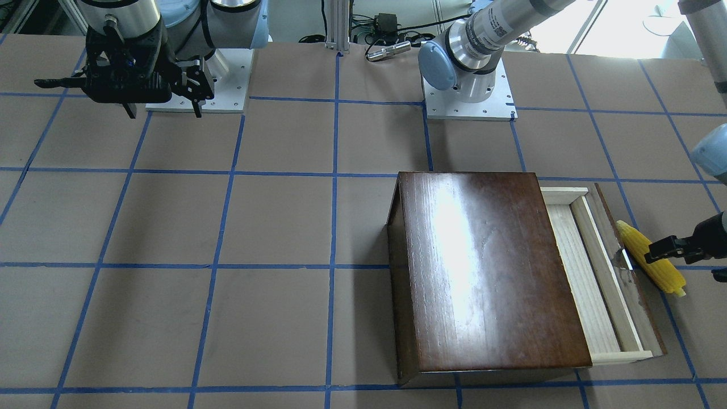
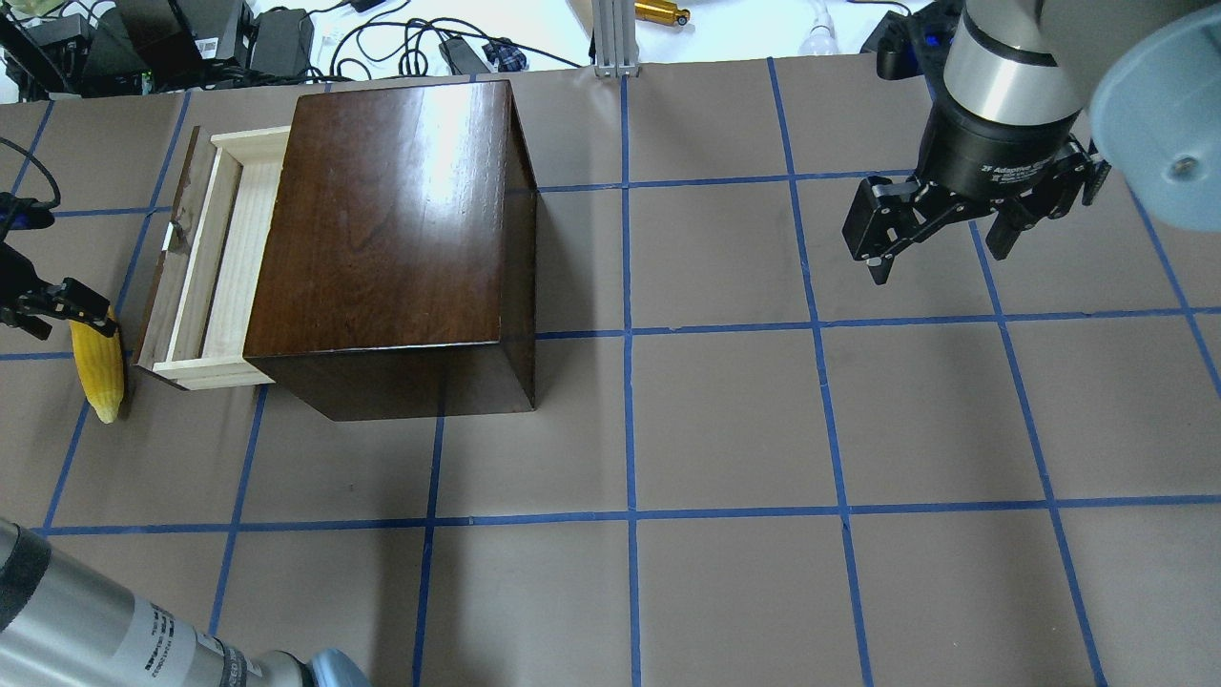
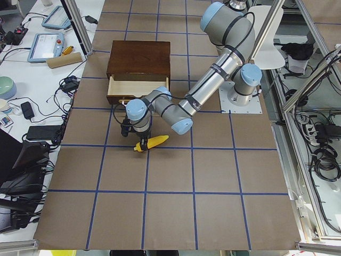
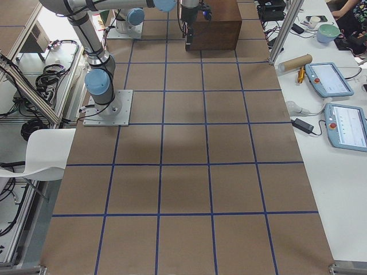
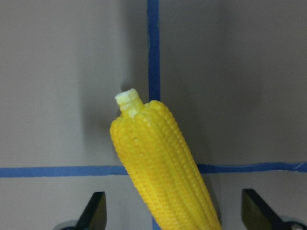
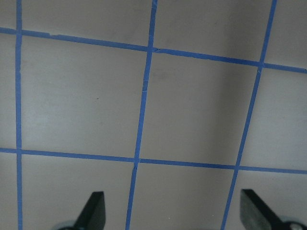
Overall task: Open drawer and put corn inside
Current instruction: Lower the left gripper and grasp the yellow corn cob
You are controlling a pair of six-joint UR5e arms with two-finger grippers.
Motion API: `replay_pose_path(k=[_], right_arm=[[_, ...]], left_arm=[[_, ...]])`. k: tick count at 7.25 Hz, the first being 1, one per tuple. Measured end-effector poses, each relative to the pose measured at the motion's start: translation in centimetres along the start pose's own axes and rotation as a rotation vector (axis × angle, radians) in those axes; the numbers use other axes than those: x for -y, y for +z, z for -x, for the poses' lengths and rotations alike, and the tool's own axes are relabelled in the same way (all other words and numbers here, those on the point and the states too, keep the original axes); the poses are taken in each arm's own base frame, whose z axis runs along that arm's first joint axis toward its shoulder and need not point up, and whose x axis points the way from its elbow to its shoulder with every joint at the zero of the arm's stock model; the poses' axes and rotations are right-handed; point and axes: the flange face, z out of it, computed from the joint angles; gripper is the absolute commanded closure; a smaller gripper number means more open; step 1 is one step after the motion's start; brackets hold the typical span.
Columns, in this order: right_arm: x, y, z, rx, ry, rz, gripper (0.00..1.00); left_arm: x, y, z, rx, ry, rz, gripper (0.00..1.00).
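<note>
The dark-brown wooden box [image 2: 391, 219] stands on the left half of the table, also seen in the front view [image 1: 488, 272]. Its pale wood drawer [image 2: 215, 258] is pulled open and looks empty; it also shows in the front view [image 1: 590, 272]. The yellow corn [image 2: 98, 367] lies on the table just outside the drawer's front panel [image 1: 653, 258]. My left gripper [image 2: 67, 324] is open and low, with its fingers above the corn's middle, either side of it. My right gripper [image 2: 935, 239] is open and empty, hovering far to the right.
Cables and power bricks [image 2: 238, 38] lie beyond the table's far edge behind the box. The arm bases [image 1: 471, 91] stand at the robot's side. A side bench holds tablets [image 4: 330, 80] and a cardboard tube.
</note>
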Motion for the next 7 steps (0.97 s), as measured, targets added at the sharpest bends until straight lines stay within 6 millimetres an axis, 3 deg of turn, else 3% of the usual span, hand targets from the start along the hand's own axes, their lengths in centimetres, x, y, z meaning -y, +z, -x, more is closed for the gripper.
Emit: replay_pose_path(k=[2, 5, 6, 7], right_arm=[[0.0, 0.0, 0.0, 0.0, 0.0, 0.0, 0.0], [0.0, 0.0, 0.0, 0.0, 0.0, 0.0, 0.0], [0.0, 0.0, 0.0, 0.0, 0.0, 0.0, 0.0], [0.0, 0.0, 0.0, 0.0, 0.0, 0.0, 0.0]], left_arm=[[0.0, 2.3, -0.1, -0.009, 0.005, 0.014, 0.0], [0.0, 3.8, 0.0, -0.016, 0.009, 0.032, 0.01], [0.0, 4.0, 0.0, -0.016, 0.009, 0.035, 0.4], [0.1, 4.0, 0.1, -0.014, 0.009, 0.033, 0.86]])
